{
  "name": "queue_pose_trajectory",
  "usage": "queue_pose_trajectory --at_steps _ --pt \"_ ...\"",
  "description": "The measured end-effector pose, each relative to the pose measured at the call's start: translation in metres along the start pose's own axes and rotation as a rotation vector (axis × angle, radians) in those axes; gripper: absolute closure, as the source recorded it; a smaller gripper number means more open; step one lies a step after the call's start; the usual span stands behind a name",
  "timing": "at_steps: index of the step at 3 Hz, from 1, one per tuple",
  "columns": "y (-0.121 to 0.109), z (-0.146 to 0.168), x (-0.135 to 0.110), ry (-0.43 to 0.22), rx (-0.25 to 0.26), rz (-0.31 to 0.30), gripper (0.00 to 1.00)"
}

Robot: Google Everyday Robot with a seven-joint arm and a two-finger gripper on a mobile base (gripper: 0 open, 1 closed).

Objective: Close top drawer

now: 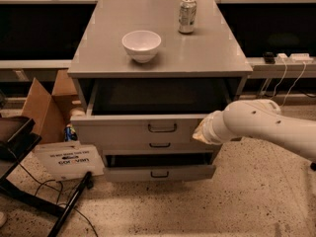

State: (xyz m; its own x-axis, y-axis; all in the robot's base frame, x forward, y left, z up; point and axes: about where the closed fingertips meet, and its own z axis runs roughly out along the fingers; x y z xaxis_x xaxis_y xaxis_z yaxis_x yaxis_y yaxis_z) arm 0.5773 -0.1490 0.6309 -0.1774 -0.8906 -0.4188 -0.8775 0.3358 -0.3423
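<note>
Pushing at the top drawer (118, 130), partly open under the cabinet top (207, 53), the gripper (201, 132) sits at 3 o'clock from its handle (162, 128), apparently touching the front. Whether the claw is spread or closed cannot be told. The next move calls for a steady shove toward 12 o'clock.

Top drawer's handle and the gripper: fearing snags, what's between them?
Camera view: only bare top drawer front; the gripper sits at its right end.
</note>
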Motion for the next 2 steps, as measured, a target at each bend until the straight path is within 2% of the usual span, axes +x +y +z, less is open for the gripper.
queue_pose_trajectory --at_steps 2 --pt "-0.025 0.022 -0.039 -0.049 0.012 -0.029 1.00"
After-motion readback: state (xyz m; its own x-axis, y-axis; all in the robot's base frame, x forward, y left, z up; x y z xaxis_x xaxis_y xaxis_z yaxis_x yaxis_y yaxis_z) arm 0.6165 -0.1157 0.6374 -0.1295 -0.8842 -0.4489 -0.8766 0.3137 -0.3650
